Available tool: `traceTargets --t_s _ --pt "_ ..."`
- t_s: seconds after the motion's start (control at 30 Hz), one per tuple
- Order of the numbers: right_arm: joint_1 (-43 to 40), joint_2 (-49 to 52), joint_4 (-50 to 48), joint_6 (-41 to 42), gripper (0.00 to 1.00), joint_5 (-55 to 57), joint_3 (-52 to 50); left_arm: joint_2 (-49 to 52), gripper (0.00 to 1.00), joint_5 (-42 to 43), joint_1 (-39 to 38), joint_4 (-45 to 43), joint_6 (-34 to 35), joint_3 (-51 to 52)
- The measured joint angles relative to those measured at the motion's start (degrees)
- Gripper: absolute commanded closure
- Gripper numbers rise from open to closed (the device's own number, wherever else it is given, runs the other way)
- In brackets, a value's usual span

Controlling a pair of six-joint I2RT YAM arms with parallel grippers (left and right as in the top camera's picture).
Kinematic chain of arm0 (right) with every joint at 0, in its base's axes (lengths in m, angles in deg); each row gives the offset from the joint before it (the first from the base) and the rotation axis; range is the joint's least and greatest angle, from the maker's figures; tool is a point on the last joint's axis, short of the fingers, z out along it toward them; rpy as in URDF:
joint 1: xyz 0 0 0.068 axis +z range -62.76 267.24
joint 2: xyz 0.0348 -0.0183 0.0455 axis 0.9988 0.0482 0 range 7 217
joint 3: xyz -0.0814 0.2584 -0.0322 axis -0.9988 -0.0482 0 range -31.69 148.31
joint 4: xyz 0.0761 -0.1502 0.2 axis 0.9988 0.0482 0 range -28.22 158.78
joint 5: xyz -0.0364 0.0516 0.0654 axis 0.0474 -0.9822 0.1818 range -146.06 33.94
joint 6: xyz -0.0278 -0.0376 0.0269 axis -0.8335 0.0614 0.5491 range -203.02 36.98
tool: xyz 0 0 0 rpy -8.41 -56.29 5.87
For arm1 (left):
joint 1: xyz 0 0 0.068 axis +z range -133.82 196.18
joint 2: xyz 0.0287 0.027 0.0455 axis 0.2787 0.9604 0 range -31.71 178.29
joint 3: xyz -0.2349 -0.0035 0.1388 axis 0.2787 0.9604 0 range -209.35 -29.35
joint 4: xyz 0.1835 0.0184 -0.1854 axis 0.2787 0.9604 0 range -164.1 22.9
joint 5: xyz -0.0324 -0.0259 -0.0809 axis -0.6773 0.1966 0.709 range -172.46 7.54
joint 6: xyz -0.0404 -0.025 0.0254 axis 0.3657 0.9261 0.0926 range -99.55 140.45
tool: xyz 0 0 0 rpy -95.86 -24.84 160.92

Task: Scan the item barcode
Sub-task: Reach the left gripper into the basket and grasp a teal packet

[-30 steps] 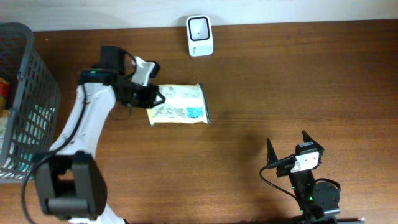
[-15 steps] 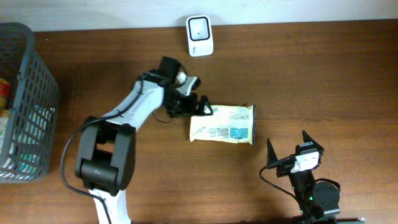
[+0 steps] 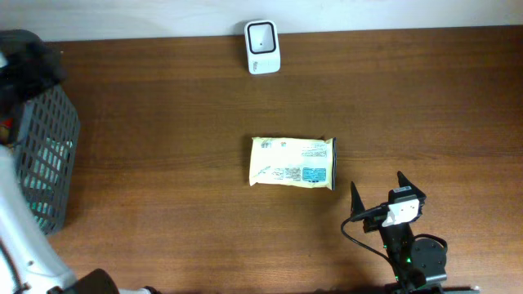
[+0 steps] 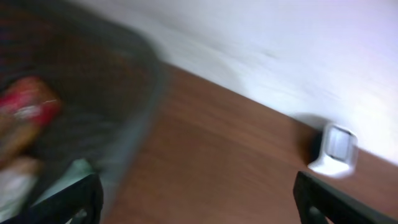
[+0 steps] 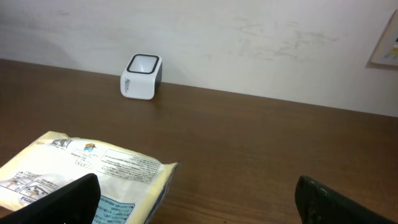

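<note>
The item is a flat pale-yellow packet (image 3: 292, 162) lying printed side up in the middle of the table, with a blue patch near its right end. It also fills the lower left of the right wrist view as the packet (image 5: 93, 171). The white scanner (image 3: 262, 36) stands at the table's far edge, window up. My left gripper (image 4: 199, 208) is open and empty, above the basket; this view is blurred. My right gripper (image 3: 377, 194) stands open just right of the packet, nothing between its fingers (image 5: 336, 199).
A grey plastic basket (image 3: 41, 155) with several items inside stands at the left edge, also blurred in the left wrist view as the basket (image 4: 124, 93). My left arm's white link (image 3: 16, 229) runs along the left border. A white wall backs the table.
My left gripper opened and let go of the packet at mid-table, then the arm swung far left to the basket. The packet stays where it was dropped. The right arm has not moved.
</note>
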Motion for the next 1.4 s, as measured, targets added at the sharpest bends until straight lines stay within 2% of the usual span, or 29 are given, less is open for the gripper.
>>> traceTargets --t_s 0.07,0.17,0.3,0.5,0.57,0.7,0.73,0.8,0.93,1.03,1.07,1.13,1.23,1.3,1.33,1.37,1.4 --pt "0.0 0.0 0.0 0.0 0.01 0.0 0.0 0.1 0.05 -1.4 7.3 -0.1 0.8 0.0" --pt "0.0 0.0 0.0 0.0 0.01 0.0 0.0 0.1 0.05 -5.9 10.5 -1.3 1.0 0.0" --pt "0.0 0.0 0.0 0.0 0.01 0.0 0.0 1.9 0.05 -8.1 12.7 -2.4 1.0 0.0" --pt "0.0 0.0 0.0 0.0 0.01 0.0 0.0 13.5 0.02 -8.7 14.3 3.0 0.8 0.1" --pt "0.0 0.0 0.0 0.0 0.01 0.0 0.0 18.1 0.02 -8.7 14.6 4.8 -1.2 0.1" --pt "0.0 0.0 0.0 0.0 0.01 0.0 0.0 27.5 0.02 -8.4 14.7 5.3 -10.5 0.1" --pt "0.0 0.0 0.0 0.0 0.01 0.0 0.0 29.5 0.08 -8.0 14.7 5.1 -15.1 0.1" --pt "0.0 0.0 0.0 0.0 0.01 0.0 0.0 31.6 0.13 -7.6 14.7 4.8 -21.9 0.1" --pt "0.0 0.0 0.0 0.0 0.01 0.0 0.0 36.5 0.08 -2.1 14.7 3.7 -38.1 0.1" --pt "0.0 0.0 0.0 0.0 0.01 0.0 0.0 40.3 0.09 -0.6 14.7 2.3 -42.4 0.1" --pt "0.0 0.0 0.0 0.0 0.01 0.0 0.0 41.3 0.11 -0.6 14.8 2.2 -43.1 0.1" --pt "0.0 0.0 0.0 0.0 0.01 0.0 0.0 41.4 0.25 -0.4 14.8 2.1 -43.5 0.0" --pt "0.0 0.0 0.0 0.0 0.01 0.0 0.0 41.4 0.37 0.0 14.8 2.1 -43.9 0.0" --pt "0.0 0.0 0.0 0.0 0.01 0.0 0.0 41.5 0.4 0.2 14.8 2.1 -44.0 0.0" --pt "0.0 0.0 0.0 0.0 0.01 0.0 0.0 41.5 0.49 0.2 14.8 2.1 -43.8 0.1" --pt "0.0 0.0 0.0 0.0 0.01 0.0 0.0 41.5 0.64 0.2 14.8 2.1 -43.5 0.1" --pt "0.0 0.0 0.0 0.0 0.01 0.0 0.0 41.5 0.84 0.3 14.8 1.7 -42.9 0.3"
